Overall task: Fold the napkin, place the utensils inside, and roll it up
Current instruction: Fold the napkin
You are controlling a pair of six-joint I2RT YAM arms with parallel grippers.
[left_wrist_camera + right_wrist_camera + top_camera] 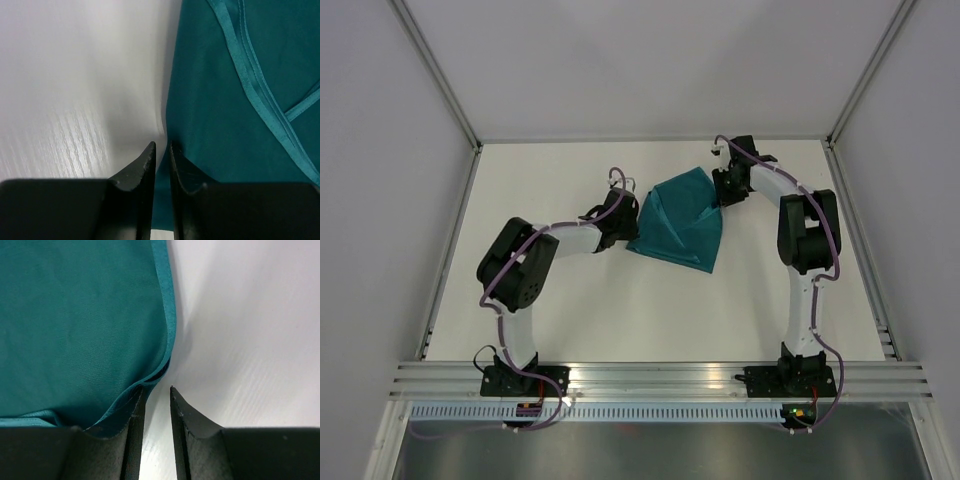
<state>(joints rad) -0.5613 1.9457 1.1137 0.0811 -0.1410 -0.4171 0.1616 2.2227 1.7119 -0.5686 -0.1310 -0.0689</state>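
The teal napkin [680,220] lies bunched and partly folded on the white table, with raised creases. My left gripper [628,215] is at its left edge. In the left wrist view the jaws [162,145] are nearly together, with the edge of the napkin [225,125] in the narrow slit between them. My right gripper [722,190] is at the cloth's far right corner. There the jaws [156,388] stand apart with bare table between them, and the hem of the napkin [75,315] drapes over the left finger. The utensils are out of view.
The white table [620,310] is boxed in by pale walls at the back and sides. An aluminium rail [660,378] carrying both arm bases runs along the near edge. Metal strips line the left and right table edges.
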